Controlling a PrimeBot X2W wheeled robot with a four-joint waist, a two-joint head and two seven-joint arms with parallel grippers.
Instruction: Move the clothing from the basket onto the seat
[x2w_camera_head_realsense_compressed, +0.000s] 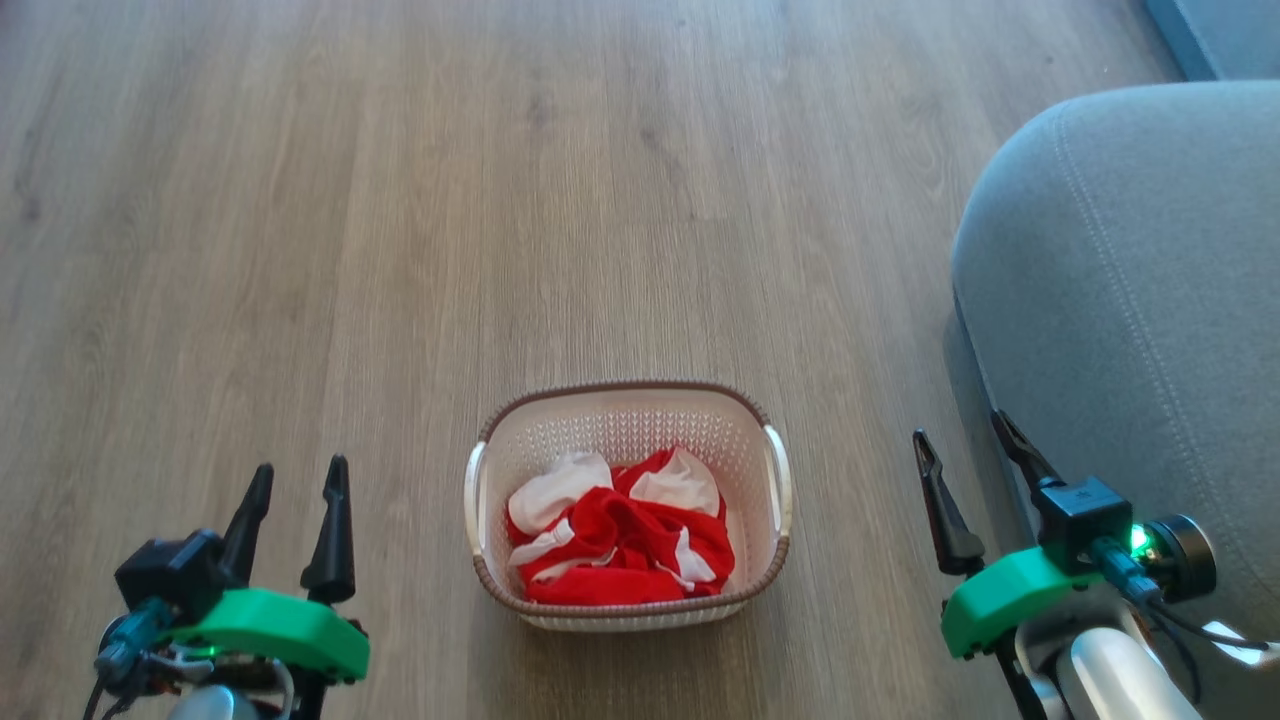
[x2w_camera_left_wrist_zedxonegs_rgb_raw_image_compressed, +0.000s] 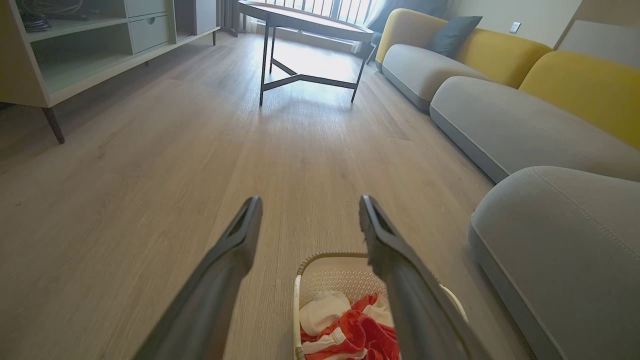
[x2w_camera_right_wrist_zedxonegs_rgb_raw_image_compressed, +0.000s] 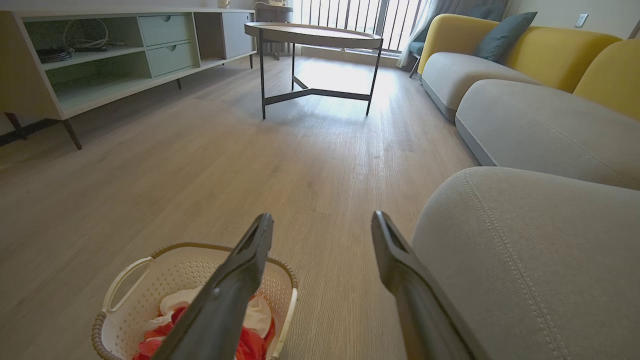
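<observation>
Clothing bunched in basket, lower centre; seat at right. Left end effector and right end effector both wide open, empty.

Bright red clothing with white panels. The basket is cream-white with a fine perforated dot pattern, a brown woven-look rim and white handles. Grey seat, pale stitch lines. Light brown floor, wood-grain planks. The left gripper and right gripper have dark fingers, green mounts and black blocks. Mustard-yellow sofa backrests, dark blue-grey pillow. Coffee table: wood-tone top, black legs. Pale cabinet, sage-green drawers.
</observation>
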